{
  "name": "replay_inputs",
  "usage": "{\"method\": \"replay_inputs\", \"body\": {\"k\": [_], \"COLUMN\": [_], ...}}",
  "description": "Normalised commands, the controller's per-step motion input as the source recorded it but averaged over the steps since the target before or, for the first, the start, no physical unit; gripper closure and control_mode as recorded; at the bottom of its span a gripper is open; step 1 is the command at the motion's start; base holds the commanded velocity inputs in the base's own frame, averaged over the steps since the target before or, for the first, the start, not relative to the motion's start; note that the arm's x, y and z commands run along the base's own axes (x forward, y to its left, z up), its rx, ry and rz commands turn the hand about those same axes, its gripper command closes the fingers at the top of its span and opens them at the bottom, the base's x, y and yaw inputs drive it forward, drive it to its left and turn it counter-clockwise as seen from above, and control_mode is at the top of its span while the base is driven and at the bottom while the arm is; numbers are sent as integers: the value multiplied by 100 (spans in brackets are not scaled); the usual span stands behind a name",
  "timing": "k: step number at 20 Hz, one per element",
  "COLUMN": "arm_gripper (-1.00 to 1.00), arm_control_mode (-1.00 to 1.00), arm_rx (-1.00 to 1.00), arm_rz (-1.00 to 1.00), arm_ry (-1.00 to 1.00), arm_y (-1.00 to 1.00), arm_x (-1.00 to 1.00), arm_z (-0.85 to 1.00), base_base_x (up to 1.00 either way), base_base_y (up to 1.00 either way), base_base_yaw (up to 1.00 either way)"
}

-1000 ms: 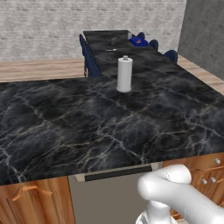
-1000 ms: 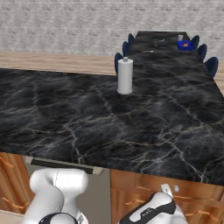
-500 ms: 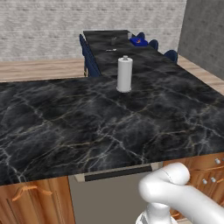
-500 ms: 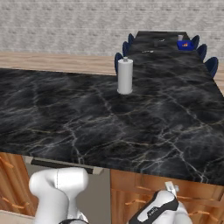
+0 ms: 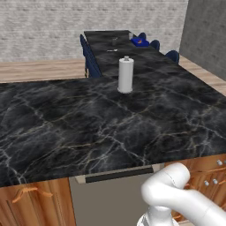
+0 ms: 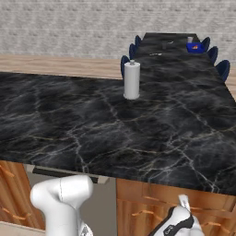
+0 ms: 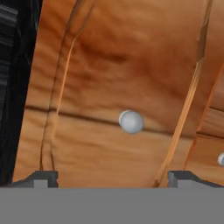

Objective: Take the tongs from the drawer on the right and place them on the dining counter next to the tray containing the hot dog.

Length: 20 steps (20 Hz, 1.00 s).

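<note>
Here, the two-finger gripper [image 7: 112, 178] faced an orange-brown wooden cabinet front at very close range, its jaws spread wide and holding nothing.

In the hand view the two dark fingertips [image 7: 40, 178] stood far apart at the bottom, and a round pale grey knob [image 7: 131, 121] sat on the wood between and above them; whether this panel was the drawer could not be told. Far back on the long narrow black marble-veined dining counter [image 6: 171, 51] lay the small bright blue tray [image 6: 195, 46], bearing a tiny orange-red hot dog [image 6: 197, 45], with dark blue round-backed chairs [image 6: 223, 69] alongside. A white paper-towel roll [image 5: 125, 75] stood upright on the broad black marble counter [image 5: 88, 128] nearer the robot.
</note>
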Motion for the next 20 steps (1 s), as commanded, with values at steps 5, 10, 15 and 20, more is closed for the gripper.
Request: {"method": "replay_inputs", "body": {"k": [5, 10, 15, 20], "arm_gripper": [-100, -100, -100, -100], "arm_control_mode": [-100, -100, -100, -100], "arm_rx": [0, 0, 0, 0], "arm_rz": [0, 0, 0, 0], "arm_ry": [-4, -2, -4, -4], "arm_y": [-17, -14, -14, -14], "arm_x": [20, 28, 18, 15], "arm_z": [-17, -16, -25, -25], "base_base_x": [0, 0, 0, 0], "base_base_y": [0, 0, 0, 0], "base_base_yaw": [0, 0, 0, 0]}}
